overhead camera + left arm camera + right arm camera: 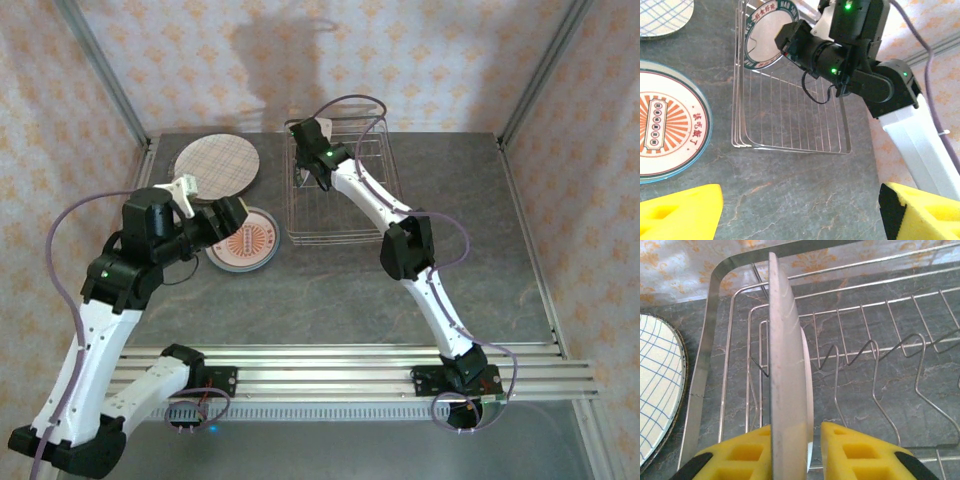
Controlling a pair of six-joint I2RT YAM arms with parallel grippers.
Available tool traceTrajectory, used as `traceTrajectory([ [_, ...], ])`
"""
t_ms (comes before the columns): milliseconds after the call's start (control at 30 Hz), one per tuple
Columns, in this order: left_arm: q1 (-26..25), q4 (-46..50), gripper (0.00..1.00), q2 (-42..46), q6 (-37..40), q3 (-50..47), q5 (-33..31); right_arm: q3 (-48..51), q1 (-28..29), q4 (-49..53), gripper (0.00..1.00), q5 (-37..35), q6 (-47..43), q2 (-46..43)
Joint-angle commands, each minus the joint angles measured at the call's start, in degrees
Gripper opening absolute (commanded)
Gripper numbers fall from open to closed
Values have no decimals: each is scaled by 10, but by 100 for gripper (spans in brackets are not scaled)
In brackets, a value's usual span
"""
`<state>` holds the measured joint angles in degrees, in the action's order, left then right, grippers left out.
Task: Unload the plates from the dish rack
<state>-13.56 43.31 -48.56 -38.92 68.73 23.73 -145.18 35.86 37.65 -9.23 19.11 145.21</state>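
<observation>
The dish rack [345, 215] is a wire basket at the back of the table. One white, dark-rimmed plate [787, 365] stands on edge at the rack's far end [765, 37]. My right gripper [796, 432] reaches down over its top edge [303, 172]. The left yellow pad [740, 455] touches the plate, and the right pad [855, 452] sits a narrow gap off it. My left gripper [800, 210] hangs wide open and empty over the orange plate, left of the rack [790, 115].
Two plates lie flat on the table left of the rack: a large plaid one [215, 165] at the back and a smaller orange sunburst one [247, 240] nearer me. Upright wire tines [880, 347] fill the rack's floor. Frame posts stand at the back corners.
</observation>
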Motion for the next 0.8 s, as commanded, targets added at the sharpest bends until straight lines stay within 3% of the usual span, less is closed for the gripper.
traceTrajectory([
  [0,-3,-29,83,17,15,-10,-11,-22,3,-12,22,-26,7,10],
  [433,-3,-36,84,12,6,-19,-9,-43,19,-10,0,-87,43,10],
  [767,-3,-38,84,8,3,-24,-9,-83,50,6,0,-198,66,3],
])
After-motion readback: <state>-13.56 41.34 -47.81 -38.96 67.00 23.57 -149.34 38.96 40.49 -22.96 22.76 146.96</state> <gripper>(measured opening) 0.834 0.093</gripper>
